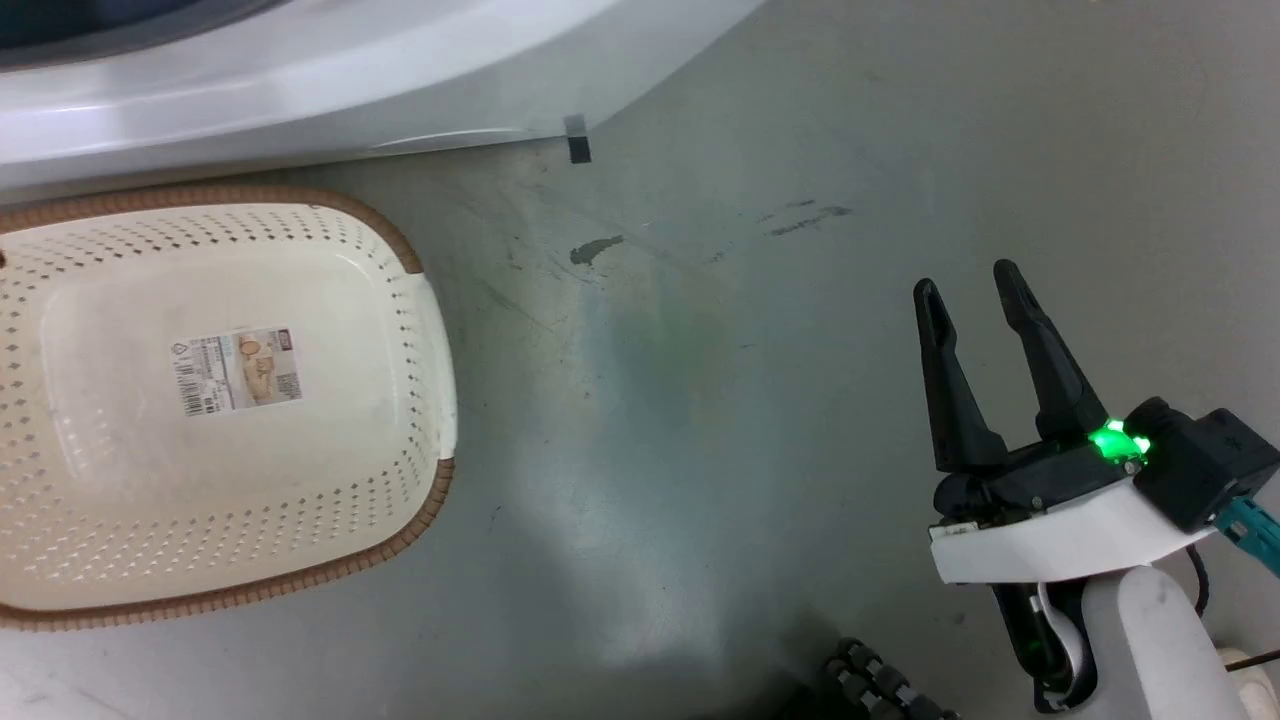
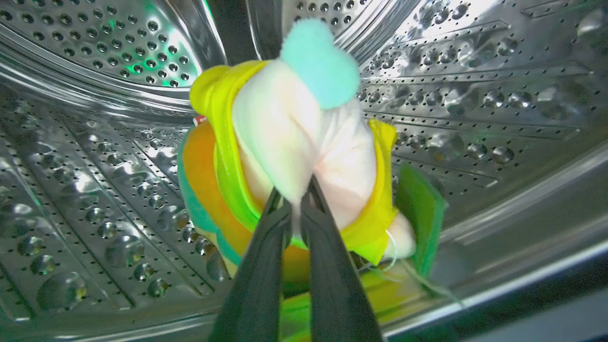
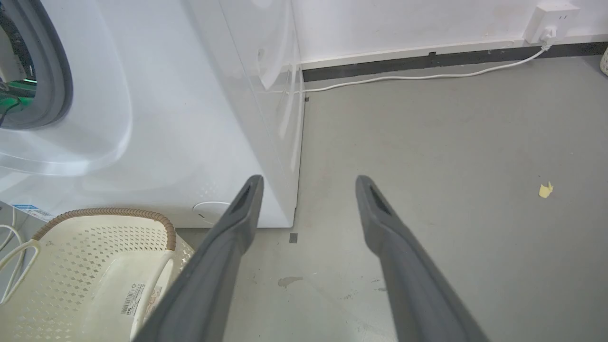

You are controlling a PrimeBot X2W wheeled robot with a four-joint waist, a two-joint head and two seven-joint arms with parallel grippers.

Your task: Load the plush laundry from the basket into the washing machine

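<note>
**Plush laundry (image 2: pixel 294 142) inside drum (image 2: pixel 95 166), release pending**

Pinched at the pale pink head by the left gripper (image 2: pixel 295 192), w/ jaws nearly closed on a fold of fabric. Sits straight ahead of the fingertips (image 2: pixel 278 213), not off to either side. Runs lengthwise away from them along the finger line, w/ teal tuft (image 2: pixel 318 61) farthest out and yellow and orange body spread to both sides nearer the tips. Backed all round by perforated steel wall, w/ smooth front band (image 2: pixel 522 237) at the view's lower right, close to the toy's green part. Cannot tell whether touching the wall or hanging apart from it.

Over at the basket (image 1: pixel 420 330): on the floor (image 1: pixel 750 400) just in front of the washing machine (image 1: pixel 300 70), w/ barcode sticker (image 1: pixel 240 370) showing on its bottom.

As for the right gripper (image 1: pixel 965 280): well apart from the basket, over bare floor, jaws wide w/ nothing between. Nowhere near the toy, so prob. an L-arm job only.

Prob. last step now, i.e. opening L jaws and letting go. Hinges on the toy lying fully past the front band. Looks so, but w/ the green part that near the band, prob. worth reaching a bit deeper first. Possible snags: fabric catching on the tips, or rolling back toward the porthole.
</note>
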